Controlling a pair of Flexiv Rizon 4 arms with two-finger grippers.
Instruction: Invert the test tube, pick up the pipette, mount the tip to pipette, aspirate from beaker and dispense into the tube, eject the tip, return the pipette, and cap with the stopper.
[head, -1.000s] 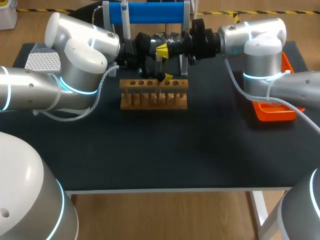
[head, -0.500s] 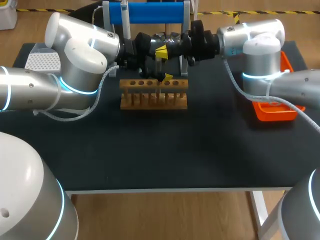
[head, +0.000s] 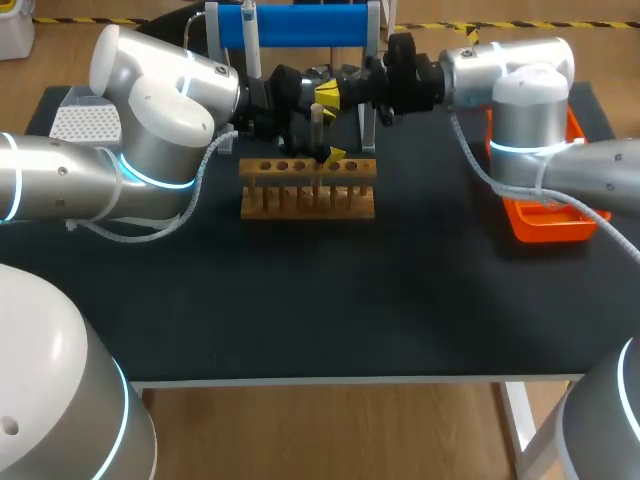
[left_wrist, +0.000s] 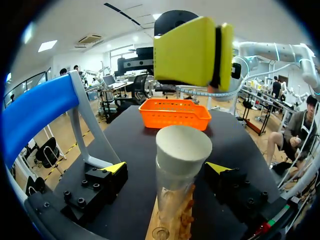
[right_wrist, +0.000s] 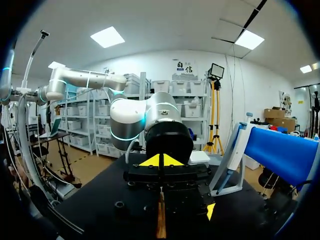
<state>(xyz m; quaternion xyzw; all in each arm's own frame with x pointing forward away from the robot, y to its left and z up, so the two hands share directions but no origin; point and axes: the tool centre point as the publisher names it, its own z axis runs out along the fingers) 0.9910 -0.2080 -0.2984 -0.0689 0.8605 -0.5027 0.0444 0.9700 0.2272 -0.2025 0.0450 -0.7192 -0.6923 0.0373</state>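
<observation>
- Test tube (head: 317, 135): upper centre of the head view, upright at the wooden rack (head: 308, 190), with the white stopper (left_wrist: 183, 145) in its mouth
- Left gripper (left_wrist: 169, 167): fingers spread, tube between them, a gap visible on either side
- Right gripper (head: 325, 97): fingers pressed together, empty, just above the stopper
- Step: capping, apparently complete; next, both arms should back off without tipping the tube
- Clearance: blue stand (head: 300, 25) close behind, orange basket (head: 545, 225) at right, open table (head: 330, 300) across the lower frame

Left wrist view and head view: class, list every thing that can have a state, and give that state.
wooden rack: standing, one tube in it.
test tube: upright in the rack, stoppered.
stopper: seated on the tube.
left gripper: open, straddling the tube.
right gripper: shut, empty, clear of the stopper.
</observation>
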